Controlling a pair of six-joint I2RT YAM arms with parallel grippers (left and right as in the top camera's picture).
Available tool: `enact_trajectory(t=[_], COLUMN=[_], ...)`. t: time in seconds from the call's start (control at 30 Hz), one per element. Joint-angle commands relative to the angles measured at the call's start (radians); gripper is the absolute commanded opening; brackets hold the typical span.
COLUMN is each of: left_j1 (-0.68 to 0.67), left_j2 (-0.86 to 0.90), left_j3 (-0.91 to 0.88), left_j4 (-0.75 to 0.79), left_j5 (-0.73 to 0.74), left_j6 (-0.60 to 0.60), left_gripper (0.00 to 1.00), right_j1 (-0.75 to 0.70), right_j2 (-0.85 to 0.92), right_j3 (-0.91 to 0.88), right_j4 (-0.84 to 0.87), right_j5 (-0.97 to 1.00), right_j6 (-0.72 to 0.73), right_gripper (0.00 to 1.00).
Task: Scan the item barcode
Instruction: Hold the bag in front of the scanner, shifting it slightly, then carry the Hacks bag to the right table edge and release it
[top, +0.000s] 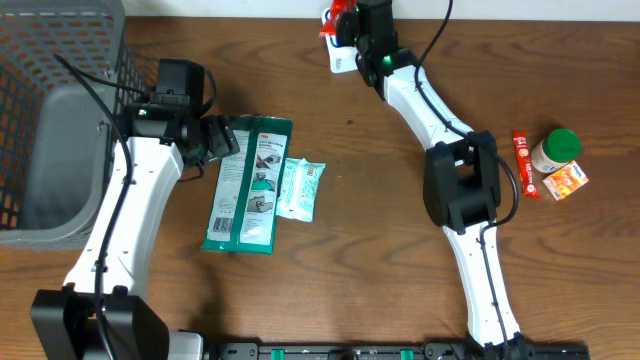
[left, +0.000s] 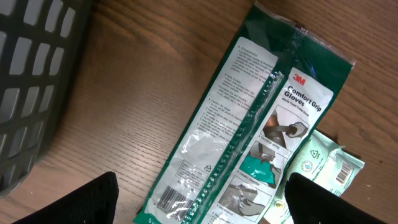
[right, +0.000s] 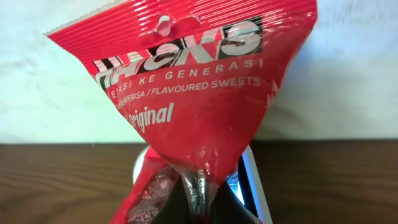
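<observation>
One sweets bag (right: 186, 93) (red) sits apparently pinched in the right pincer (right: 198, 198).

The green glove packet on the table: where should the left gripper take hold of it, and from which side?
Probably its far left corner, from above. The green glove packet lies flat, so only an edge can be pinched; the open left gripper hangs over that end, and the small pale packet lies against its right edge.
</observation>
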Motion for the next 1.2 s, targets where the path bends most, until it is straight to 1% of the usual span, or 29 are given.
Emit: enact_trajectory(t=[0.0, 0.17, 0.33, 0.73, 0.8, 1.0, 1.1, 1.17], left_j1=[0.003, 0.003, 0.003, 0.003, 0.003, 0.003, 0.003, 0.003], left_j2=[-0.004, -0.004, -0.004, -0.004, -0.004, -0.004, -0.004, -0.004], left_j3=[0.016, 0.016, 0.016, 0.016, 0.016, 0.016, 0.016, 0.016], left_j4=[-0.003, -0.003, -0.003, -0.003, -0.003, -0.003, -0.003, -0.003], left_j5=[-0.013, -0.013, -0.013, -0.013, -0.013, -0.013, -0.013, -0.013], left_j6=[0.006, 0.006, 0.005, 0.005, 0.005, 0.005, 0.006, 0.005], left_gripper=[0.86, 0.86, 0.86, 0.86, 0.86, 0.86, 0.86, 0.86], right_j1=[0.002, 0.003, 0.003, 0.012, 0.013, 0.016, 0.016, 0.015], right_j2=[-0.067, -0.077, -0.077, -0.078, -0.1, -0.26, -0.364, -0.454], right_j3=[0.013, 0.013, 0.013, 0.012, 0.012, 0.012, 0.012, 0.012], right_j4=[0.028, 0.019, -0.042, -0.052, -0.073, -0.217, -0.357, -0.521], right_j5=[0.013, 0.026, 0.148, 0.148, 0.141, 0.132, 0.132, 0.134], right_j6=[0.003, 0.003, 0.006, 0.011, 0.011, 0.011, 0.011, 0.01], right_gripper=[0.01, 0.01, 0.01, 0.01, 0.01, 0.01, 0.01, 0.01])
